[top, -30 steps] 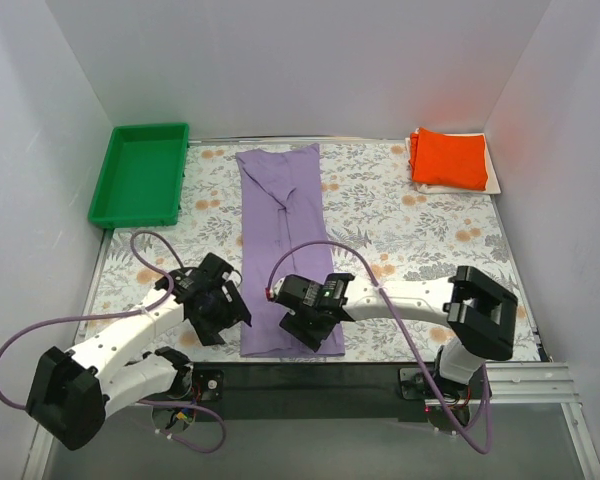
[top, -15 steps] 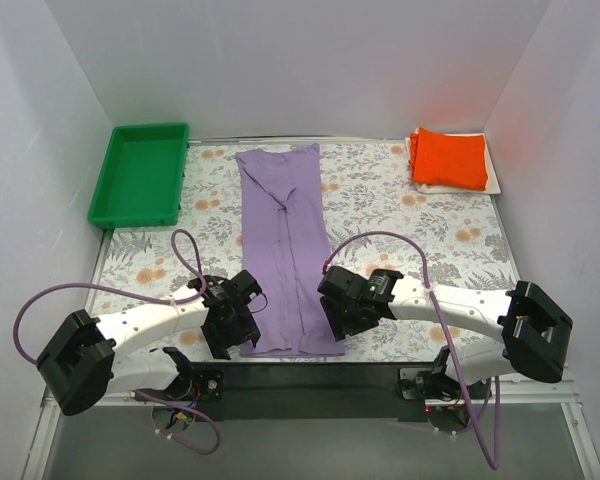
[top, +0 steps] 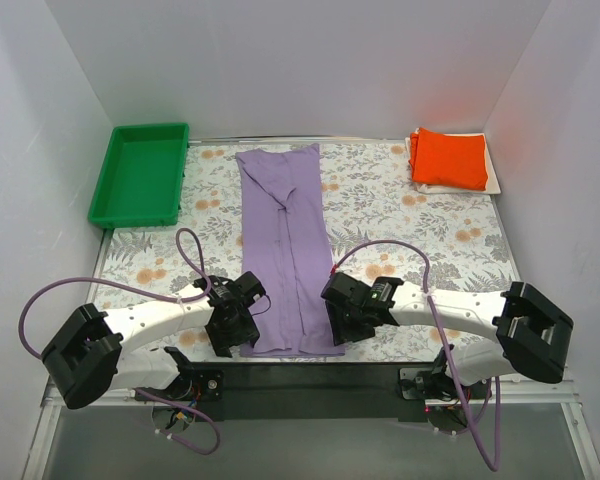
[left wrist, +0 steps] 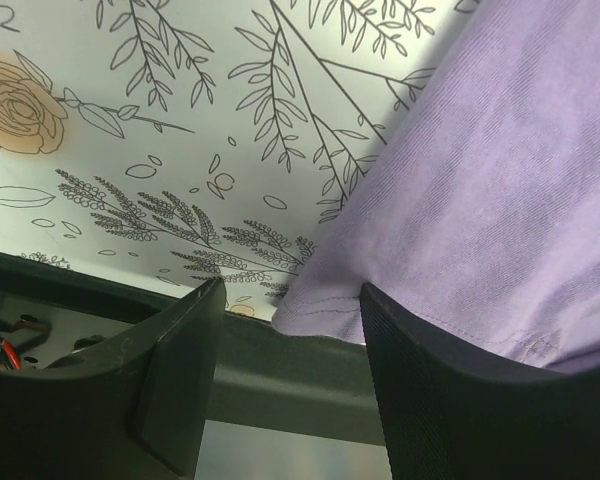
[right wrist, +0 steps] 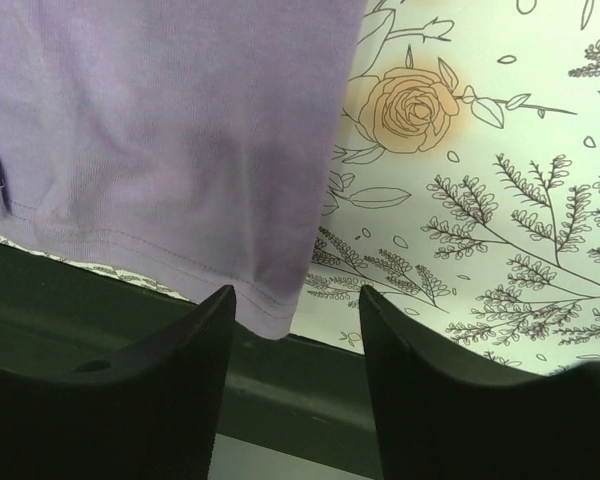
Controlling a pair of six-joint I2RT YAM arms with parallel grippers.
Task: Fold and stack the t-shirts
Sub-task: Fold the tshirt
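A lavender t-shirt (top: 284, 235), folded to a long strip, lies lengthwise down the table's middle; its hem reaches the near edge. My left gripper (top: 238, 335) is open over the hem's left corner (left wrist: 310, 310), which sits between the fingers. My right gripper (top: 343, 328) is open over the hem's right corner (right wrist: 280, 310). A folded orange t-shirt (top: 450, 157) lies on a whitish folded one (top: 494, 178) at the back right.
A green plastic tray (top: 140, 172) stands at the back left. The table carries a floral cloth (top: 410, 230). A black rail (top: 310, 375) runs along the near edge just below the hem. White walls enclose three sides.
Both grippers have moved from over the shirt's near end out to its two hem corners at the table's near edge, and settled lower there.
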